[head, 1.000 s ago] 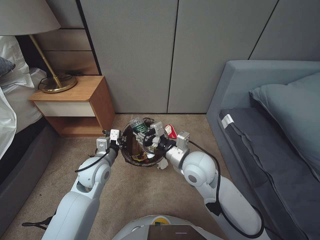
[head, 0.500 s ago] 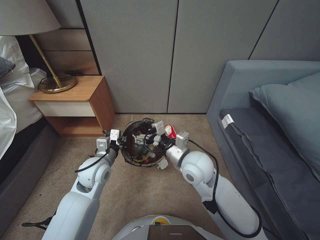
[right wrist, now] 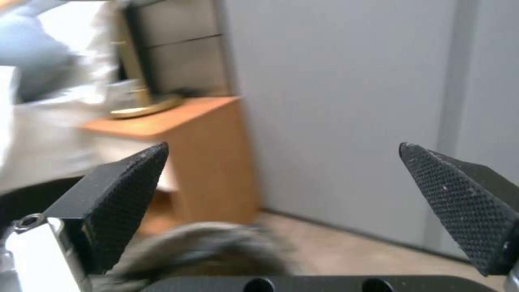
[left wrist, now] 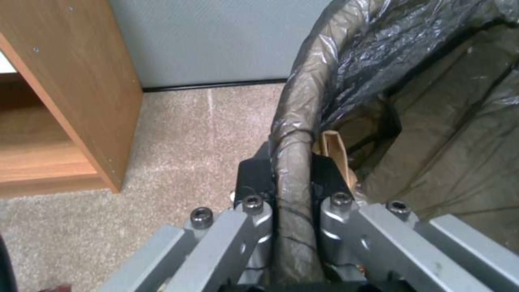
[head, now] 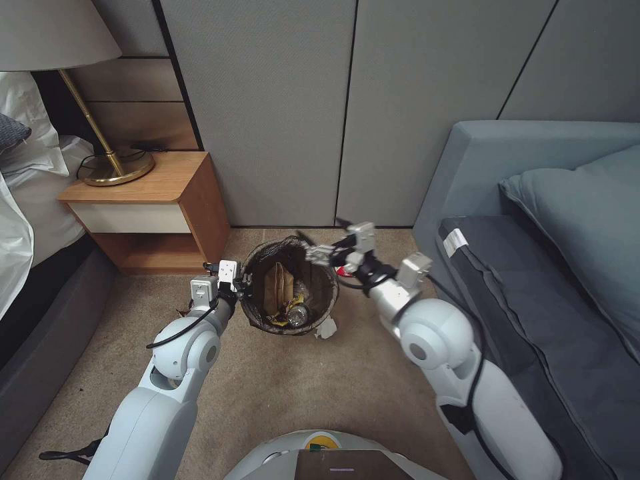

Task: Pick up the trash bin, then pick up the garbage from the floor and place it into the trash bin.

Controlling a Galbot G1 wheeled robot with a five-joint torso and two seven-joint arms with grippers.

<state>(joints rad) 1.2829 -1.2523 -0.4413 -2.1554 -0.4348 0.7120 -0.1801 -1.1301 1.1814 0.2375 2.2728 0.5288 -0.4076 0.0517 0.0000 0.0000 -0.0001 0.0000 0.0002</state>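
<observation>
head view: the left hand [head: 241,283] clamps the bin [head: 288,285] rim, bin on the carpet by the nightstand [head: 150,207]. right hand [head: 319,248], wide and empty, hangs over the far rim. for the tissue [head: 326,327], descend straight and keep the bin steady.

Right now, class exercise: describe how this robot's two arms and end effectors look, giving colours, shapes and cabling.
Both arms have smooth pale grey-white shells with rounded ball-like joints bearing grey circular caps. A black cable loops along each forearm. Silver box-shaped modules sit at the wrists. The left end effector has silver-grey metal links with hex bolts and black fingers. The right end effector carries black triangular fingers with a diamond-textured grip surface.
</observation>
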